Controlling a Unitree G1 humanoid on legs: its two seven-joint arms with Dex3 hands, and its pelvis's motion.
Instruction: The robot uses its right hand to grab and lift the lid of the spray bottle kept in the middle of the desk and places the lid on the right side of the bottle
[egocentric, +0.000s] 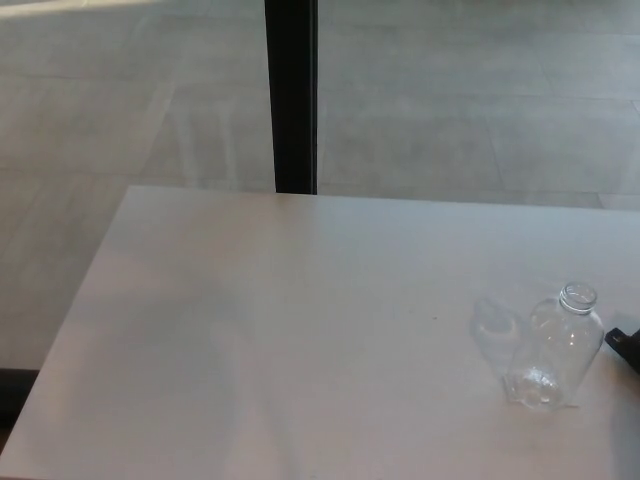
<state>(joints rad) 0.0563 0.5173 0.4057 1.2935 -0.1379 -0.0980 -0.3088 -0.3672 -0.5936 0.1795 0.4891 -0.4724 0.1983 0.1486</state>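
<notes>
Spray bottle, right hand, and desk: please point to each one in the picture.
spray bottle (560, 345), head view, clear body below the neck
right hand (626, 347), head view, black tip at picture edge
desk (280, 330), head view, bare top
</notes>
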